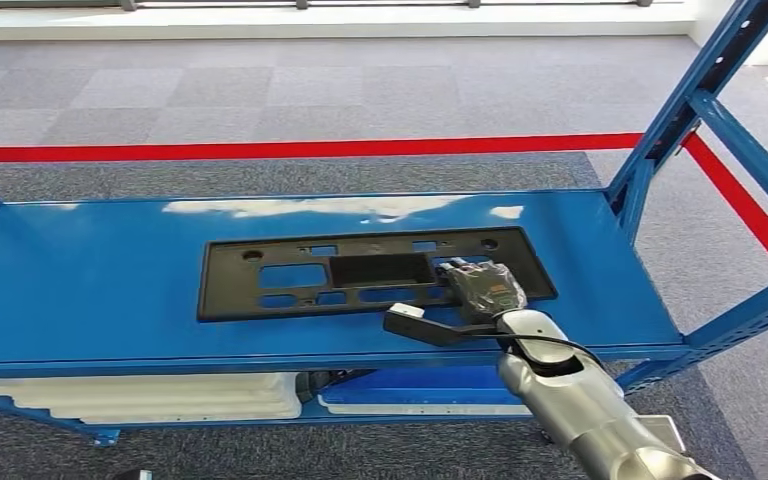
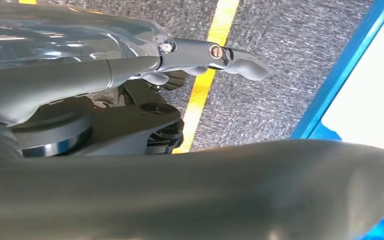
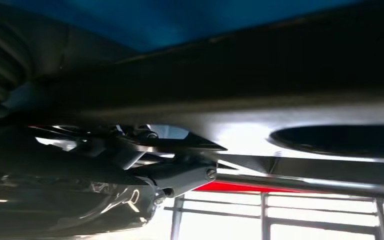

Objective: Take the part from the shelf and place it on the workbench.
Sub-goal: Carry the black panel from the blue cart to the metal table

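The part (image 1: 260, 298) is a long flat black plastic panel with several cut-outs, lying on the blue shelf (image 1: 90, 290). My right hand (image 1: 482, 288) is over the panel's right end, with its fingers lying on the panel. Its wrist camera's mount sticks out sideways over the shelf in front of the panel's near edge. In the right wrist view the dark panel (image 3: 260, 75) runs close across the hand's fingers (image 3: 180, 172). My left hand (image 2: 195, 55) hangs above the carpet, fingers stretched out and holding nothing.
Blue slanted shelf posts (image 1: 700, 95) rise at the right end. White foam trays (image 1: 150, 395) lie on the lower shelf. A red line (image 1: 290, 150) crosses the grey carpet behind the shelf. A yellow floor line (image 2: 205, 85) runs under my left hand.
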Motion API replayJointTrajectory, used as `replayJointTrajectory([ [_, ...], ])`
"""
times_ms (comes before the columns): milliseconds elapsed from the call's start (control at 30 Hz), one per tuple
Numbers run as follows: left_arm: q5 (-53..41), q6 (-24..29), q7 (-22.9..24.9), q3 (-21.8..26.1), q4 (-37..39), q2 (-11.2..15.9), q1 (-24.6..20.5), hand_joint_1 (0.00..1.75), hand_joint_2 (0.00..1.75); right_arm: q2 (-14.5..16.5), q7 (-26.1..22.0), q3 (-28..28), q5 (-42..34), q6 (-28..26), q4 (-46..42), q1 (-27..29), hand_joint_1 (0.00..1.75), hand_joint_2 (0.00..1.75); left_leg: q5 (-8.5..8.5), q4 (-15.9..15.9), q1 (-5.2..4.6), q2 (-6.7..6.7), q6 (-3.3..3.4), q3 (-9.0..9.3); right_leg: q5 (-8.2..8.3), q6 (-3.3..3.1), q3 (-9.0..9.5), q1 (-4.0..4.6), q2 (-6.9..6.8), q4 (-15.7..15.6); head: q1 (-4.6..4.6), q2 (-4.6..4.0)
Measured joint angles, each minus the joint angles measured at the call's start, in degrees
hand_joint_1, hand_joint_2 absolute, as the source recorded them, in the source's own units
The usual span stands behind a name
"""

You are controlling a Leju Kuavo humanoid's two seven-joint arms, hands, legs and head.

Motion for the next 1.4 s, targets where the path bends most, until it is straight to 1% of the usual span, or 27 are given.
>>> replayJointTrajectory([
  [100, 0.0, -0.2, -0.2, -0.4, 0.0, 0.0, 0.2, 0.0, 1.75, 0.4, -4.3, -3.2, -6.1, -0.8, -8.0, 2.9, 1.75, 1.75, 0.0, 0.0, 0.0, -0.01, 0.01, -0.23, 0.0, 0.0, -0.21, -0.04, -0.06, 0.0, 0.0, 0.0],
  [200, 0.0, -0.2, -0.4, -0.5, 0.0, 0.0, 0.3, 0.0, 1.75, 1.5, -8.1, -6.3, -13.3, 0.2, -16.7, 4.4, 1.75, 1.75, 0.01, 0.0, 0.01, -0.01, 0.01, -0.37, 0.0, 0.0, -0.4, -0.05, -0.03, 0.0, 0.0, 0.0],
  [367, 0.1, -0.1, -0.7, -0.5, 0.0, 0.0, 0.4, 0.0, 1.75, 3.4, -12.0, -10.9, -25.2, 3.8, -28.9, 4.4, 1.75, 1.75, 0.0, 0.0, 0.02, -0.01, 0.01, -0.45, -0.05, 0.04, -0.47, -0.05, -0.05, 0.0, 0.0, 0.01],
  [467, 0.2, -0.1, -0.9, -0.5, 0.0, 0.0, 0.4, 0.0, 1.75, 4.2, -13.7, -12.5, -31.1, 5.8, -34.0, 4.4, 1.75, 1.75, 0.0, 0.0, 0.02, -0.01, 0.01, -0.5, -0.05, 0.04, -0.51, -0.05, -0.05, 0.0, 0.0, 0.0],
  [567, 0.3, 0.0, -1.2, -0.5, 0.0, 0.0, 0.4, 0.0, 1.75, 4.6, -14.9, -13.4, -35.4, 7.4, -37.6, 4.5, 1.75, 1.75, 0.0, 0.0, 0.01, -0.01, 0.02, -0.5, -0.05, 0.05, -0.51, -0.05, -0.04, 0.0, 0.0, 0.0],
  [767, 0.6, -0.1, -1.5, -0.5, 0.0, 0.0, 0.5, 0.0, 1.75, 5.2, -17.0, -14.1, -46.6, 12.1, -41.0, 5.4, 1.75, 1.75, 0.0, 0.0, 0.01, -0.01, 0.02, -0.5, -0.05, 0.05, -0.5, -0.05, -0.04, 0.0, 0.0, 0.0],
  [967, 0.7, -0.5, -1.6, -0.5, 0.0, 0.0, 0.6, 0.0, 1.75, 5.8, -17.3, -14.0, -62.7, 19.0, -40.6, 6.9, 1.75, 1.75, 0.0, 0.0, 0.02, -0.01, 0.02, -0.51, -0.05, 0.05, -0.5, -0.05, -0.05, 0.0, 0.0, 0.01],
  [1100, 1.2, -1.7, -1.9, -0.5, 0.0, 0.0, 0.6, 0.0, 1.75, 6.2, -17.4, -13.0, -72.7, 23.1, -39.0, 8.1, 1.75, 1.75, 0.0, 0.0, 0.02, -0.01, 0.02, -0.52, -0.05, 0.04, -0.51, -0.04, -0.06, 0.0, 0.0, 0.0],
  [1200, 1.9, -2.9, -2.7, -0.5, 0.0, 0.0, 0.6, 0.0, 1.75, 6.3, -18.0, -11.6, -76.8, 24.9, -37.6, 8.9, 1.75, 1.75, 0.0, 0.0, 0.02, -0.01, 0.02, -0.52, -0.05, 0.04, -0.51, -0.04, -0.06, 0.0, 0.0, 0.0],
  [1400, 2.7, -3.6, -3.3, -0.3, 0.0, 0.0, 0.8, 0.0, 1.75, 6.1, -19.0, -9.0, -80.0, 26.8, -37.1, 10.0, 1.75, 1.75, -0.04, 0.0, -0.01, -0.01, 0.06, -0.54, -0.03, 0.08, -0.53, -0.09, -0.05, 0.0, 0.0, 0.0],
])
